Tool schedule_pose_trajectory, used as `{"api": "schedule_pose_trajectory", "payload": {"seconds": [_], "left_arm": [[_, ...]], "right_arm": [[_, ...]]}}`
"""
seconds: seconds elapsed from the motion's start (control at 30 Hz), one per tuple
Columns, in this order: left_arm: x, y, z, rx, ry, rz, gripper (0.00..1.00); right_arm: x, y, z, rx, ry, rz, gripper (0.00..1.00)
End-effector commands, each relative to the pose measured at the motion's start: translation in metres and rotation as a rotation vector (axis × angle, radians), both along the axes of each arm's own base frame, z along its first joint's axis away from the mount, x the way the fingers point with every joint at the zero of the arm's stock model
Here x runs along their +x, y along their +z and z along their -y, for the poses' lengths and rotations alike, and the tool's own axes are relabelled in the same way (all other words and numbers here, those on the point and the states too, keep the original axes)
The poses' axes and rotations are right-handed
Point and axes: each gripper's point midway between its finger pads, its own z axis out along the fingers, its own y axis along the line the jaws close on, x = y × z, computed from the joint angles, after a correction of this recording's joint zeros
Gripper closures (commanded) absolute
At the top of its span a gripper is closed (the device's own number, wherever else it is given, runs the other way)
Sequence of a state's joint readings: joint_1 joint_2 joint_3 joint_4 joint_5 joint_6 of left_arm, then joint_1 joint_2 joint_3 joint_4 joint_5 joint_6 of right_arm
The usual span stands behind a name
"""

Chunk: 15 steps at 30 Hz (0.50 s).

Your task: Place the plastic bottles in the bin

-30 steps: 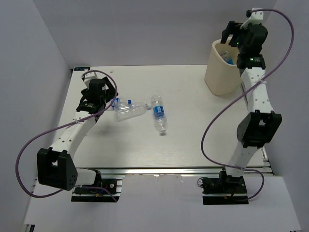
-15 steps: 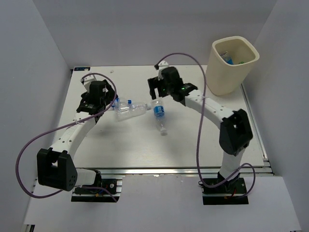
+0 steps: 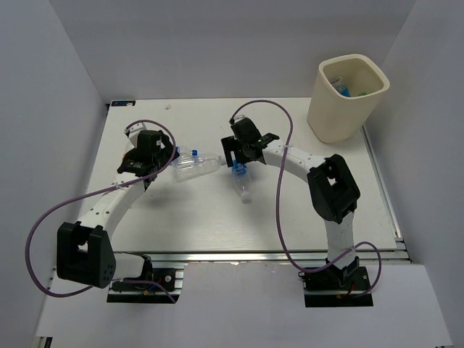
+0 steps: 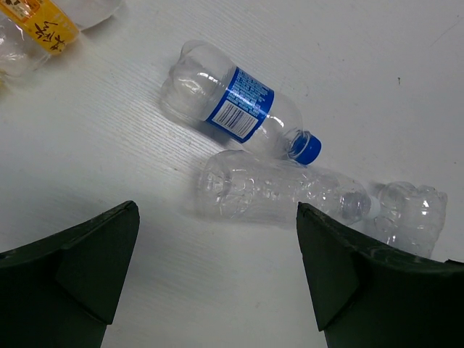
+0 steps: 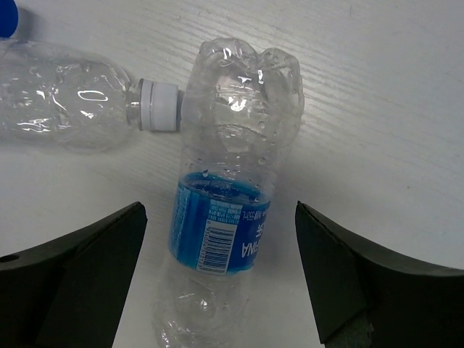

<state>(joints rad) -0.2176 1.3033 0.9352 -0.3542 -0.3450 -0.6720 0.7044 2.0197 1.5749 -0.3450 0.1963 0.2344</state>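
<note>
Entry: my right hand (image 5: 220,232), open, straddles a blue-label bottle (image 5: 235,145) flat on the table (image 5: 384,87), bin (image 3: 337,116) well apart at the far right; my left hand (image 4: 216,225), open, hovers short of the clear bottle (image 4: 275,190) butting it, so closing may roll either away.

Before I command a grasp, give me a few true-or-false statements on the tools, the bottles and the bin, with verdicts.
1. The left tool and the right tool are both open. True.
2. The right tool grips the blue-labelled bottle. False: it hovers over the bottle with its jaws open on either side, and the bottle lies on the table.
3. The bin is empty. False: a discarded bottle shows inside.
4. A clear unlabelled bottle lies on the table beyond the left tool's open jaws. True.
</note>
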Motion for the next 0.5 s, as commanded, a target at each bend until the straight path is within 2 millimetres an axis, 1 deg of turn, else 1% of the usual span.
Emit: {"api": "schedule_pose_trajectory", "payload": {"seconds": [0.0,0.07,0.13,0.17,0.3,0.33,0.37,0.43,0.47], "left_arm": [[-0.001,0.008,0.002,-0.023,-0.005,0.012,0.02],[-0.004,0.008,0.002,-0.026,-0.007,0.015,0.02],[-0.005,0.006,0.001,-0.027,0.001,0.015,0.02],[-0.006,0.005,0.0,-0.025,0.004,0.014,0.02],[-0.01,0.001,-0.002,-0.037,0.03,0.008,0.02],[-0.01,0.0,-0.003,-0.037,0.035,0.007,0.02],[-0.011,0.0,-0.003,-0.037,0.036,0.006,0.02],[-0.012,-0.002,-0.003,-0.036,0.034,-0.001,0.02],[-0.011,-0.003,-0.003,-0.036,0.035,-0.002,0.02]], "right_arm": [[0.0,-0.013,0.003,0.021,-0.046,-0.033,0.13],[0.005,-0.016,0.006,0.037,-0.064,-0.044,0.16],[0.005,-0.02,0.008,0.046,-0.073,-0.068,0.16],[0.005,-0.026,0.01,0.039,-0.079,-0.083,0.16],[0.002,-0.039,0.011,0.028,-0.079,-0.112,0.16],[0.003,-0.044,0.013,0.02,-0.085,-0.121,0.17],[0.005,-0.045,0.015,0.02,-0.089,-0.123,0.19],[0.008,-0.045,0.018,0.029,-0.102,-0.132,0.23],[0.011,-0.044,0.02,0.034,-0.11,-0.13,0.33]]}}
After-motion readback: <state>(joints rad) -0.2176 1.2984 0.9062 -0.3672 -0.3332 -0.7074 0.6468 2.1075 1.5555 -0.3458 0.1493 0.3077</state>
